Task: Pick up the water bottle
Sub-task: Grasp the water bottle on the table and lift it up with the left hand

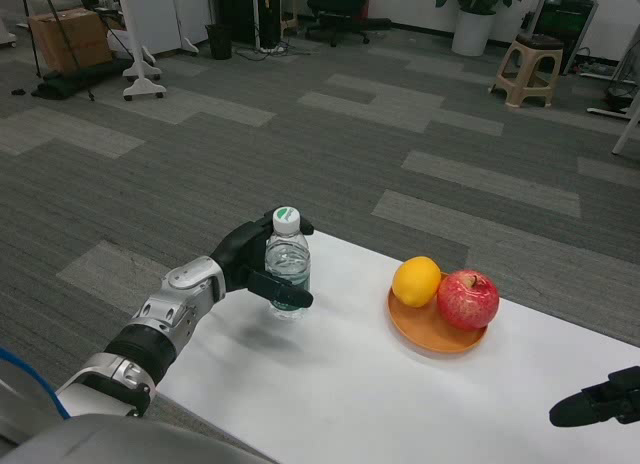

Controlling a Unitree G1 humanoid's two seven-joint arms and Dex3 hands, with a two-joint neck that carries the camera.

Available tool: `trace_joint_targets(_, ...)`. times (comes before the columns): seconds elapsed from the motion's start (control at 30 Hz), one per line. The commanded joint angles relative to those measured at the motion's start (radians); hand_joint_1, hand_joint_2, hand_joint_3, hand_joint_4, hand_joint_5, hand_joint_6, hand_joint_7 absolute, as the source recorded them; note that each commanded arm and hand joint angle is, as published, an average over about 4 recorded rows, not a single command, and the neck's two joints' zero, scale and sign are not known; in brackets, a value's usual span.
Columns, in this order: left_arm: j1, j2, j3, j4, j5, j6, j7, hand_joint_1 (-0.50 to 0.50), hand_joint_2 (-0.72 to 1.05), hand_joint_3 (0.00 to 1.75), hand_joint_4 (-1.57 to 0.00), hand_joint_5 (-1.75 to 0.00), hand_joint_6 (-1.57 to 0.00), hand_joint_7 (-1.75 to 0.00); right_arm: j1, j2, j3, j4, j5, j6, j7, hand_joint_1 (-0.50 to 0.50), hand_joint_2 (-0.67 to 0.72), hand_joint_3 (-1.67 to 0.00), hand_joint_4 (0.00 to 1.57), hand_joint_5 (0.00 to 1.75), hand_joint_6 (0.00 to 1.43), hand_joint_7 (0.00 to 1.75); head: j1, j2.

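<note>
Water bottle [287, 261], clear ribbed plastic with a white cap, gripped by the black left hand [250, 264] above the smooth white table [330, 384]

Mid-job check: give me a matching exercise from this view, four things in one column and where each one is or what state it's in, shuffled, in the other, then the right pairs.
Things:
1. bottle
2. orange
3. apple
4. right hand

Places or states:
A. on the plate, its right side
B. low at the picture's right edge, holding nothing
C. upright in the left hand
D. on the plate, its left side

Pairs: 1-C, 2-D, 3-A, 4-B
</note>
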Motion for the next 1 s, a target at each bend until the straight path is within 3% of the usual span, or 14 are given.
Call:
trace_joint_targets(0.03, -0.001, 0.009, -0.003, 0.004, -0.032, -0.012, -0.004, 0.49, 0.21, 0.13, -0.07, -1.75, -0.13, -1.68, 0.012, 0.009, -0.013, -0.012, 0.004, -0.012, -0.006, -0.25, 0.53, 0.00, 0.00, 0.00, 0.00, 0.00, 0.000, 0.000)
trace_joint_targets(0.37, -0.003, 0.035, -0.010, -0.030, -0.047, 0.001, -0.016, 0.48, 0.21, 0.15, -0.06, -1.75, -0.16, -1.68, 0.015, 0.013, -0.015, -0.010, 0.004, -0.012, -0.006, -0.25, 0.53, 0.00, 0.00, 0.00, 0.00, 0.00, -0.014, 0.001)
trace_joint_targets(0.53, -0.005, 0.028, -0.021, -0.002, -0.048, -0.005, -0.018, 0.49, 0.67, 0.17, -0.04, -1.75, -0.14, -1.68, 0.014, 0.014, -0.019, -0.007, 0.004, -0.012, -0.006, -0.25, 0.53, 0.00, 0.00, 0.00, 0.00, 0.00, -0.010, -0.011)
trace_joint_targets(0.67, -0.006, 0.025, -0.030, 0.003, -0.053, -0.007, -0.018, 0.50, 0.60, 0.17, -0.05, -1.75, -0.13, -1.68, 0.014, 0.014, -0.017, -0.002, 0.004, -0.012, -0.006, -0.25, 0.53, 0.00, 0.00, 0.00, 0.00, 0.00, -0.008, -0.016)
trace_joint_targets(0.8, -0.008, 0.023, -0.031, 0.009, -0.051, -0.011, -0.018, 0.50, 0.78, 0.26, -0.04, -1.75, -0.13, -1.68, 0.014, 0.012, -0.017, 0.001, 0.004, -0.012, -0.006, -0.25, 0.53, 0.00, 0.00, 0.00, 0.00, 0.00, -0.010, -0.016)
trace_joint_targets(1.0, -0.014, 0.019, -0.035, 0.032, -0.050, -0.058, -0.003, 0.50, 0.69, 0.35, -0.04, -1.75, -0.08, -1.68, 0.014, 0.013, -0.018, 0.005, 0.004, -0.012, -0.006, -0.25, 0.53, 0.00, 0.00, 0.00, 0.00, 0.00, -0.011, -0.020)
